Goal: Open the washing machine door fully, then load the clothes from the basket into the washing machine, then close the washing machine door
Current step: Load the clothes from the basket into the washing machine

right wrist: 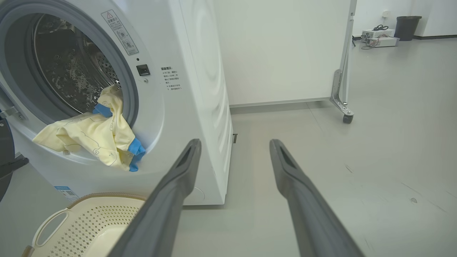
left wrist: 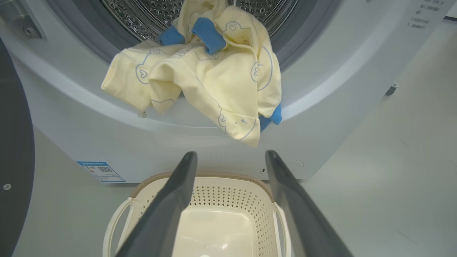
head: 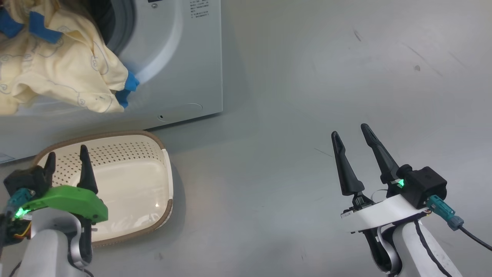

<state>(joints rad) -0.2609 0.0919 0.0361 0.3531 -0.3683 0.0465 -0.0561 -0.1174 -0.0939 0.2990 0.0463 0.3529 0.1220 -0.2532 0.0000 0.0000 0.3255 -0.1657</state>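
Across the lip (left wrist: pixel 89 103) of the washing machine (right wrist: pixel 192 89) the clothes (left wrist: pixel 214 85) hang half in the drum (right wrist: pixel 68 67), half out — soft, light, likely to slide. They look best pinched at the hanging bunch by the blue cuff (left wrist: pixel 271 119); the left hand (head: pixel 66 154) and right hand (head: pixel 349 131) are spread and empty.

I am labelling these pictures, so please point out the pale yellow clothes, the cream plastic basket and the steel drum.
Pale yellow fabric clothes with blue cuffs (left wrist: pixel 214 82): left wrist view, middle fold.
Cream perforated plastic basket (head: pixel 127 154): head view, far side wall.
Perforated steel drum (right wrist: pixel 71 67): right wrist view, inner wall.
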